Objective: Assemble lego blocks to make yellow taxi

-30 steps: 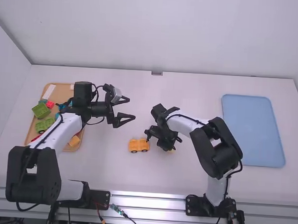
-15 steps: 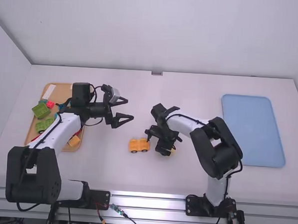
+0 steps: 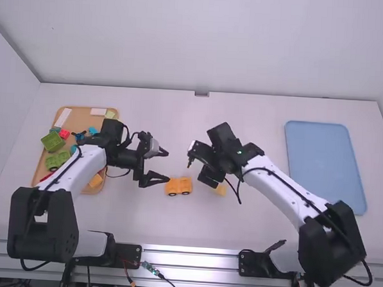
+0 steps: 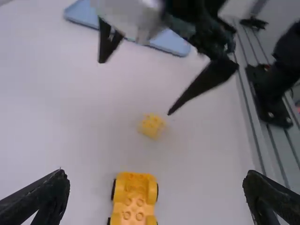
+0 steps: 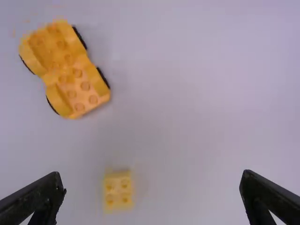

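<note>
In the high view my left gripper (image 3: 165,166) stands open just left of the yellow wheeled base (image 3: 179,186), and my right gripper (image 3: 199,171) hangs near the small yellow block (image 3: 221,189). In the left wrist view, the wheeled base (image 4: 134,199) lies between the spread fingers of the left gripper (image 4: 157,182), with the small block (image 4: 152,125) beyond it, near the other gripper's fingertips. The right wrist view has the right gripper (image 5: 152,180) open and empty, the small block (image 5: 118,190) nearer its left finger, and the base (image 5: 65,70) farther off. Base and block lie apart, studs up.
At the left, a tan tray (image 3: 81,117) holds several loose pieces, among them a green block (image 3: 53,142) and an orange one (image 3: 95,180); the left arm reaches over it. A blue tray (image 3: 325,166) lies at the right, beyond the right arm.
My left gripper has moved toward the camera, closer to the wheeled base. The right arm has swung and turned its wrist, and its gripper has left the small block, uncovering it. Base and block look unmoved.
</note>
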Controlling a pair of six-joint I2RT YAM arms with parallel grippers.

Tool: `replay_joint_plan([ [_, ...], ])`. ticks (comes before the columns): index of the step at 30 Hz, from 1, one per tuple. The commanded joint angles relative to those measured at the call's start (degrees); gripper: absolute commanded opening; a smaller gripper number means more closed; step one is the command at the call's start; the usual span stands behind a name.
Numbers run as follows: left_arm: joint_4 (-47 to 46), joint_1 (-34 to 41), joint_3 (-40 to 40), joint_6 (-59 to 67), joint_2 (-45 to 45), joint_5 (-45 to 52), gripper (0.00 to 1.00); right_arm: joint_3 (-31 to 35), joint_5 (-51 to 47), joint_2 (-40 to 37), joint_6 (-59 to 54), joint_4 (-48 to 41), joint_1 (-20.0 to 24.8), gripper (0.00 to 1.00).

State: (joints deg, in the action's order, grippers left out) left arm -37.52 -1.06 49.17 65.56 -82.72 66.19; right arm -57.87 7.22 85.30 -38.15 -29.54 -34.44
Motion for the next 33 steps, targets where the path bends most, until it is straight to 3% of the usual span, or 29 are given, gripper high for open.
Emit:
replay_joint_plan([
  [1,-1.2,1.3,0.0,13.6,0.0,0.2,0.99,6.9,3.7,-2.7,-2.1,4.1,2.3,0.99],
  [6,4.1,2.7,-5.7,19.0,0.0,-0.2,0.99,16.2,3.5,-6.9,-2.2,15.4,4.8,0.99],
  [13,14.9,2.4,-12.4,16.2,0.0,1.8,0.99,24.4,3.8,-7.8,-0.2,27.8,5.3,0.99],
  [17,18.2,2.8,-15.0,16.3,0.0,2.1,0.99,28.0,11.3,-7.1,-6.4,32.4,7.5,0.99],
  [19,21.3,3.8,-16.7,14.4,0.0,1.7,0.99,30.6,20.0,-7.0,-11.5,34.0,11.1,0.99],
  [22,26.3,4.0,-18.6,11.5,0.0,1.2,0.99,31.7,25.2,-6.1,-15.8,34.0,14.3,0.99],
  [27,42.4,4.5,-24.0,1.4,0.0,0.6,0.99,32.6,35.0,-0.4,-20.0,37.2,21.9,0.99],
  [33,55.3,4.6,-29.3,-6.6,0.0,-1.1,0.99,31.5,39.5,8.1,-24.3,37.3,25.9,0.99],
])
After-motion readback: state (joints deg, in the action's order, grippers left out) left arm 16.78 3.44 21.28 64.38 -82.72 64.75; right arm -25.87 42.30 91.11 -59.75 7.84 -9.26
